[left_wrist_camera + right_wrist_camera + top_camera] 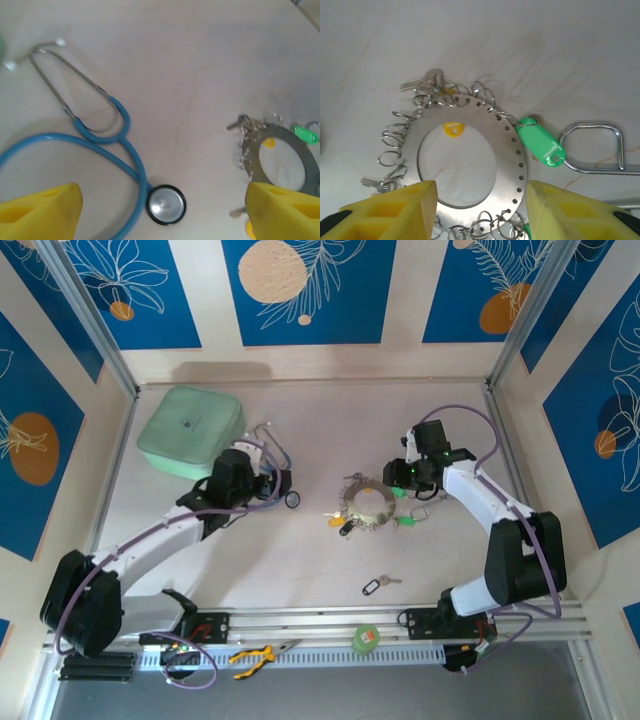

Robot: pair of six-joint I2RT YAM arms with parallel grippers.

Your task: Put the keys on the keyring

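Keyring (512, 150) flat on table (520, 40), lower part between parted right jaws.

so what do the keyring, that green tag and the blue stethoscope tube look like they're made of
The keyring looks like flat steel with a brushed grey, dull sheen and holes punched round its rim. The green tag is likely glossy moulded plastic, judging by its bright highlights. The stethoscope tube is probably rubber or soft vinyl: smooth, and lying in loose curves.

Arms: white shells, black joints, lilac cables looping alongside. Green light near right wrist. Left claw (162, 192), right claw (480, 187): yellow fingers (395, 210), hollow-celled.
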